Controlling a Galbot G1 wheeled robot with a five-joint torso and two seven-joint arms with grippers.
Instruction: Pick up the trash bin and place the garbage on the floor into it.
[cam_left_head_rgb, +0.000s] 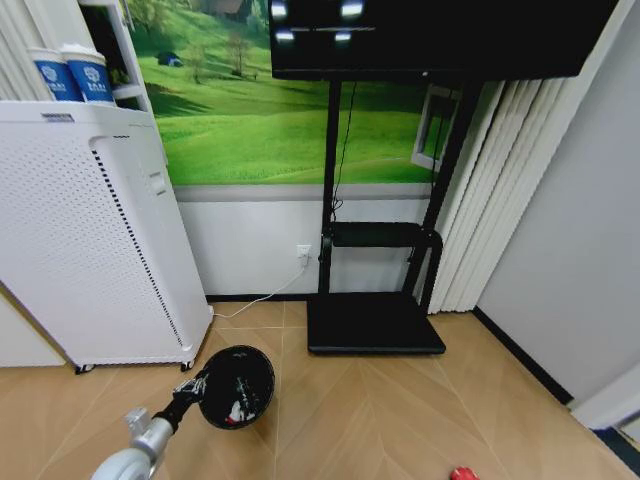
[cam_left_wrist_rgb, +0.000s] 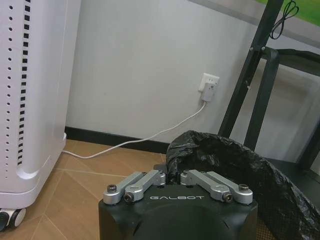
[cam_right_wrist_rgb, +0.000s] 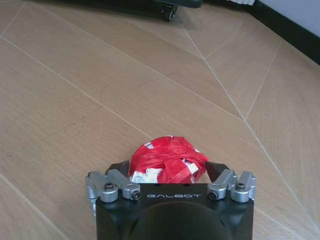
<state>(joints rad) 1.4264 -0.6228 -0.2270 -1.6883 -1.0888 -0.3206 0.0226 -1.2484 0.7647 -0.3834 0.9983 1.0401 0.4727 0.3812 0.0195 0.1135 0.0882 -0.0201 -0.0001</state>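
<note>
The floor (cam_left_head_rgb: 400, 400) runs wide and bare — the trash bin (cam_left_head_rgb: 237, 386) hangs at seven o'clock, left gripper (cam_left_wrist_rgb: 172, 178) pinched onto its rim. At five o'clock, the right gripper (cam_right_wrist_rgb: 170, 172) brackets a red-and-white wrapper (cam_right_wrist_rgb: 167, 162), still closing; fingertips are hidden. Bin lies left of it.
</note>
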